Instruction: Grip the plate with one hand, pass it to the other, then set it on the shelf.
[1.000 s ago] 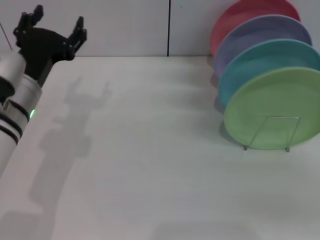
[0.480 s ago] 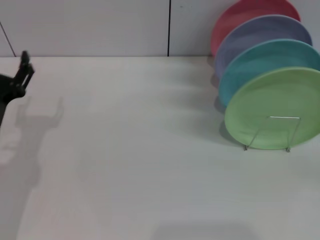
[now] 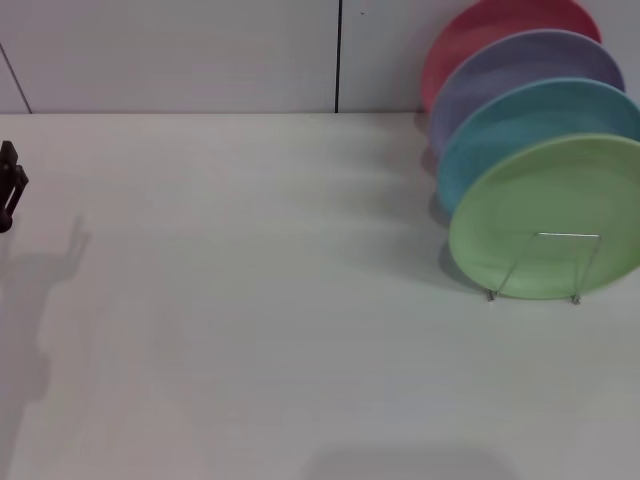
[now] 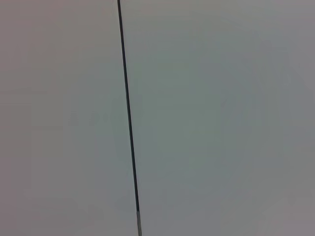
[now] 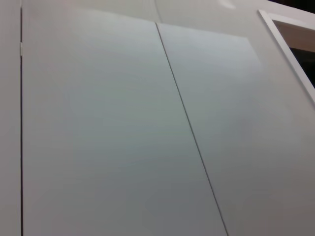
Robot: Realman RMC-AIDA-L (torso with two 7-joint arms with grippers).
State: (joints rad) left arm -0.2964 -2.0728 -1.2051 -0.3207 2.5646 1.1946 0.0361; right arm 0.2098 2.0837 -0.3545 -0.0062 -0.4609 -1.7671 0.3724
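Observation:
The light green plate (image 3: 548,215) stands on edge at the right of the white table, leaning in the silver wire shelf (image 3: 568,236), whose front loop crosses its lower face. It is the front plate of a row. Only a black tip of my left gripper (image 3: 8,187) shows at the far left edge of the head view, far from the plate and holding nothing that I can see. My right gripper is out of view. Both wrist views show grey wall panels with dark seams, the right one also a white-framed dark opening.
Behind the green plate stand a light blue plate (image 3: 530,120), a lavender plate (image 3: 520,65) and a pink-red plate (image 3: 480,30), all on edge. The white table (image 3: 280,300) stretches from the rack to the left edge, with a wall behind it.
My left arm has drawn back to the left, from well inside the view at the back left to only a tip at the edge. The plates and rack have not moved.

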